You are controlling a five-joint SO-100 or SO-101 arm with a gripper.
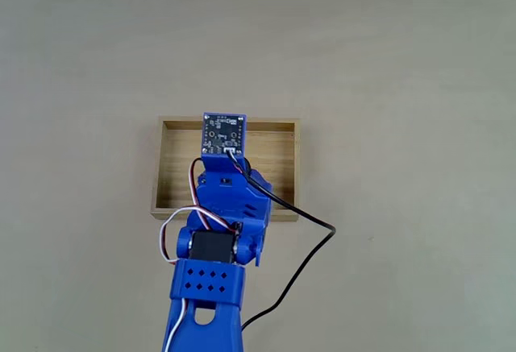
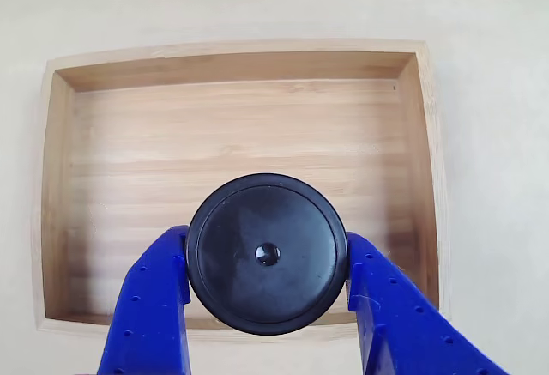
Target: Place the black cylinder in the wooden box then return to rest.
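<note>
Fingers (image 2: pixel 268 302) clamp the black cylinder (image 2: pixel 267 253) over the wooden box (image 2: pixel 240 126); arm hides both in the fixed view.

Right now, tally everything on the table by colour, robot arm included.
Black: 2, the black cylinder held between the blue fingers over the box, and the black cable.
Light wood: 1, the wooden box.
Blue: 1, the robot arm with its gripper.
Total: 4.

a plain pale beige tabletop (image 1: pixel 403 62) spreads across the whole fixed view, matte and evenly lit, with a few faint specks. in the other view the same pale surface (image 2: pixel 489 15) shows along the top and right edges.
</note>
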